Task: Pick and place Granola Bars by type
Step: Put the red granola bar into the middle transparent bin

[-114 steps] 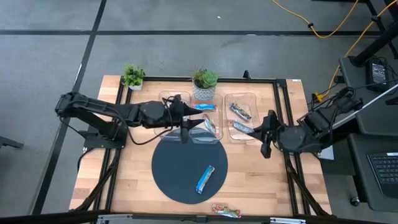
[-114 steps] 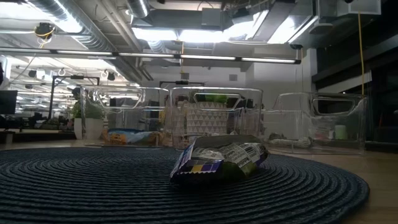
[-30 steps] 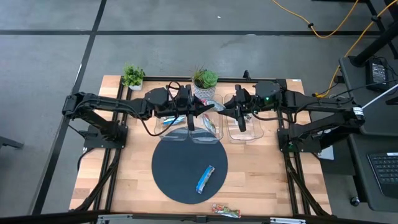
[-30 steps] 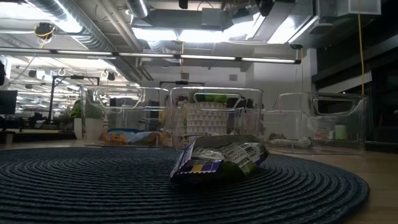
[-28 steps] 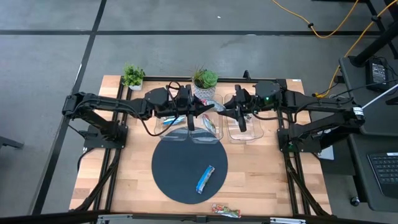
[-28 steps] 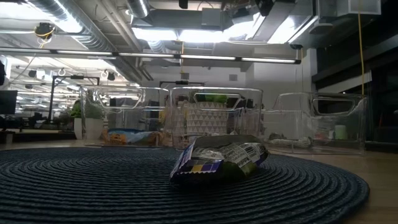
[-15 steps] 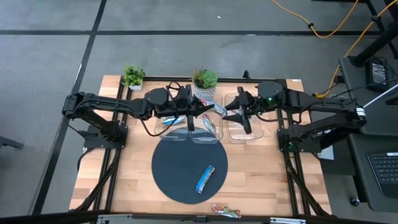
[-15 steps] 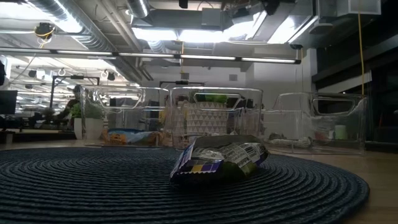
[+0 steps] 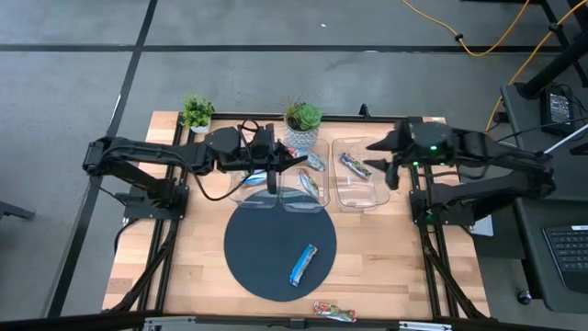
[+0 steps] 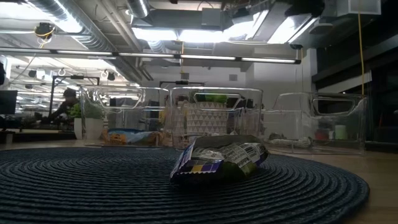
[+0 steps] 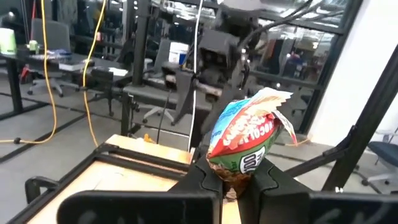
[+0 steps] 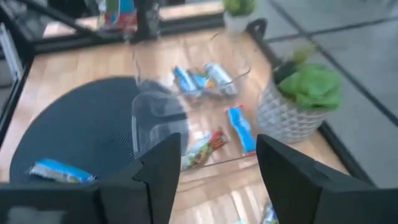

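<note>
My left gripper (image 11: 235, 184) hangs above the left and middle clear bins (image 9: 283, 165), shut on an orange-red, blue and green wrapped granola bar (image 11: 245, 134). My right gripper (image 12: 217, 177) stands open and empty above the right bin's right side (image 9: 378, 170). A light blue bar (image 9: 303, 265) lies flat on the round dark mat (image 9: 262, 248), and a multicoloured bar (image 9: 333, 311) lies by the table's near edge. More bars lie in the middle bin (image 9: 312, 184) and a dark blue one in the right bin (image 9: 354, 165). My left gripper pinches the near end of the bar's wrapper (image 11: 234, 176) between its two fingers. The fingers point level, toward the table's right side. The rest of the bar stands out beyond the fingertips, lifted clear of the bins and table.
Three clear bins stand in a row behind the mat: left (image 9: 241, 188), middle (image 9: 308, 204), right (image 9: 366, 200). A patterned plant pot (image 9: 301, 124) stands right behind the middle bin, a smaller plant (image 9: 196, 112) at the far left. A black frame edges the table.
My right gripper has opened and moved toward the table's far side. My left gripper has barely moved, but has shut on its bar.
</note>
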